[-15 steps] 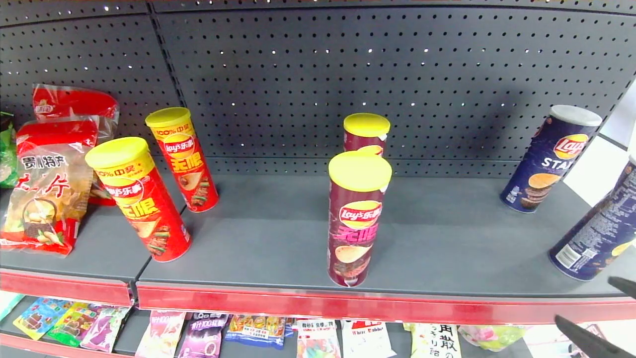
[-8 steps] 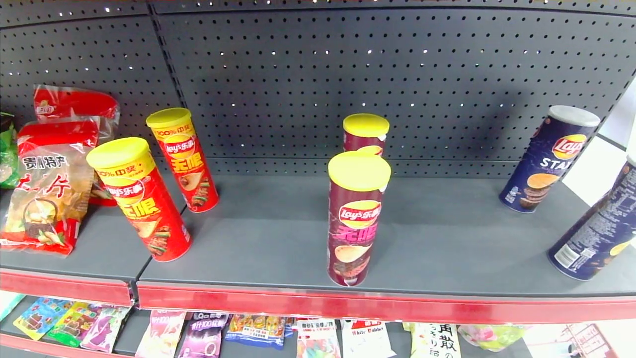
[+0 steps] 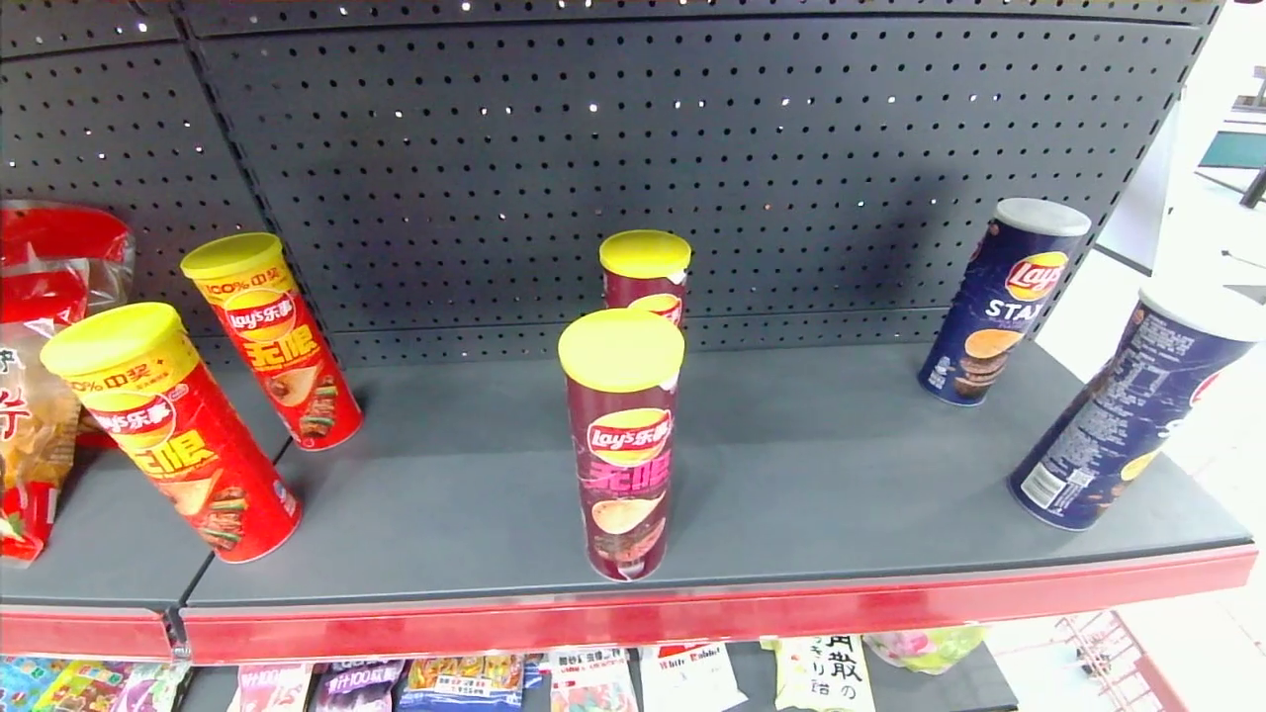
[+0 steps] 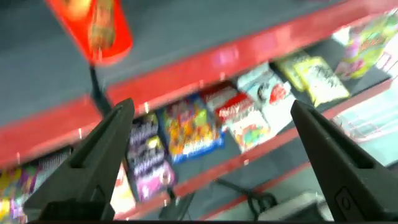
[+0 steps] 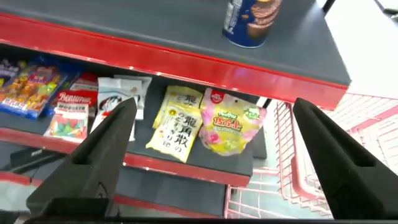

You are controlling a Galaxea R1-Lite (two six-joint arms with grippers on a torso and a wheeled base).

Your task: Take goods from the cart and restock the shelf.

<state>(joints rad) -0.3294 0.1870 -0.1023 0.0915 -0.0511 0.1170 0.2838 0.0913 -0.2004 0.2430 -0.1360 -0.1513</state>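
The grey shelf board (image 3: pixel 841 475) carries two red chip cans (image 3: pixel 168 430), two maroon cans (image 3: pixel 623 445) and two navy cans (image 3: pixel 1128 405), all upright. My left gripper (image 4: pixel 211 168) is open and holds nothing, below the shelf's red front edge (image 4: pixel 186 68), under a red can (image 4: pixel 93 28). My right gripper (image 5: pixel 211 162) is open too, nothing between its fingers, in front of the lower shelf beneath a navy can (image 5: pixel 252 22). A red wire cart (image 5: pixel 292 180) stands by the shelf's right end.
Bare board lies between the maroon and navy cans. Snack bags (image 5: pixel 180 121) line the lower shelf. Clear bags with red tops (image 3: pixel 40 326) sit at the far left. A dark pegboard wall (image 3: pixel 643 148) closes the back. The cart's rim (image 3: pixel 1108 643) shows at the lower right.
The head camera has turned right, so the whole shelf sits further left in the picture. The dark fingertips seen at the lower right one second ago have left the head view.
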